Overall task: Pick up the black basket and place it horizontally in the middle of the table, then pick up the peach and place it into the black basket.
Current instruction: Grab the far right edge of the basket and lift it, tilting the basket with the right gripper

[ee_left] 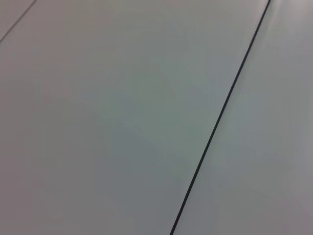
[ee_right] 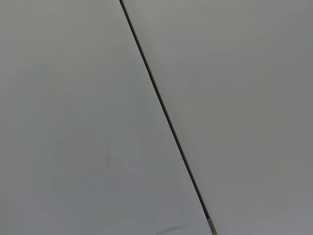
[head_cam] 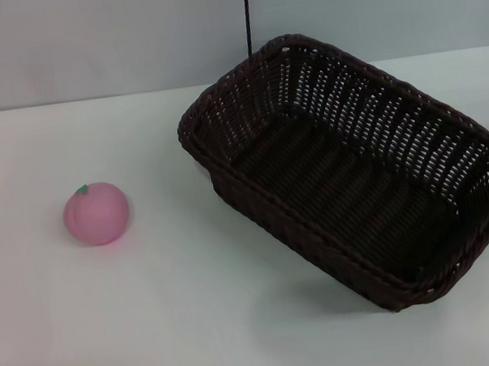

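Observation:
The black basket (head_cam: pixel 352 172) is a large dark woven rectangle lying at an angle on the right half of the white table (head_cam: pixel 202 334) in the head view, its long side running from back centre to front right. It is empty. The peach (head_cam: pixel 96 215) is a small round pink fruit with a green stem spot, standing on the table at the left, well apart from the basket. Neither gripper shows in any view. Both wrist views show only a plain grey wall with a thin dark seam.
A grey wall (head_cam: pixel 97 40) with a vertical dark seam (head_cam: pixel 247 10) stands behind the table's far edge. The same seam shows in the left wrist view (ee_left: pixel 220 117) and the right wrist view (ee_right: pixel 166 117).

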`<state>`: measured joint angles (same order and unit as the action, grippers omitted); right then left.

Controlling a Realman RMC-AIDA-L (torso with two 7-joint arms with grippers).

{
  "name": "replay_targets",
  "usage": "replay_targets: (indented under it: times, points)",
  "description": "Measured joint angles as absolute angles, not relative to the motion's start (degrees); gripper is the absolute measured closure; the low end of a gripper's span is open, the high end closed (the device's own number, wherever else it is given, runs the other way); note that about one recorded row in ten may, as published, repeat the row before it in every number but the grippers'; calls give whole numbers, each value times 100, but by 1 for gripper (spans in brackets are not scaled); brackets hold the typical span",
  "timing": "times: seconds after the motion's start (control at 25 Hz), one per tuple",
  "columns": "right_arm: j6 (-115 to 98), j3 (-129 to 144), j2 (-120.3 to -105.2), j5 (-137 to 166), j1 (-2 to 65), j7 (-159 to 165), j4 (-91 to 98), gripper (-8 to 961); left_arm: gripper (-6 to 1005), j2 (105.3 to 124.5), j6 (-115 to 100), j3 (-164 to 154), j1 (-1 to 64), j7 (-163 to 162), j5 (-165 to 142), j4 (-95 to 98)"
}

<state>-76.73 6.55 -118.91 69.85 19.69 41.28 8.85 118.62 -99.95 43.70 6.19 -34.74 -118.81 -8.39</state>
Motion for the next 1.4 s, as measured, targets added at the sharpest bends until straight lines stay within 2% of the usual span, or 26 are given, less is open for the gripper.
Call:
replay_targets:
  times: [0.56,0.96,1.0,1.12,1.16,1.32,1.4]
  points:
    - [-7786,709,-11860,7469,1978,4501,1087,320,292,11862,-9935,4357,605,-3381,-11901,-827]
    - [-8637,2201,-11830,10245,2035,9202,5065,313,293,11856,-9894,4359,624,-3414,-11902,-826]
    - [-8864,2256,-11807,10519,2087,9662,5491,312,293,11856,-9849,4360,638,-3416,-11907,-826]
    - [-9578,2345,-11613,11520,2450,11131,6755,310,293,11856,-9836,4360,643,-3419,-11908,-825]
    - [-9578,2345,-11613,11520,2450,11131,6755,309,293,11856,-9824,4359,649,-3421,-11910,-826]
    - [-10350,2277,-11297,12471,3153,12190,7474,306,294,11856,-9815,4350,670,-3429,-11916,-826]
    - [-10407,2298,-11265,12628,3282,12289,7532,304,294,11856,-9815,4350,670,-3429,-11916,-826]
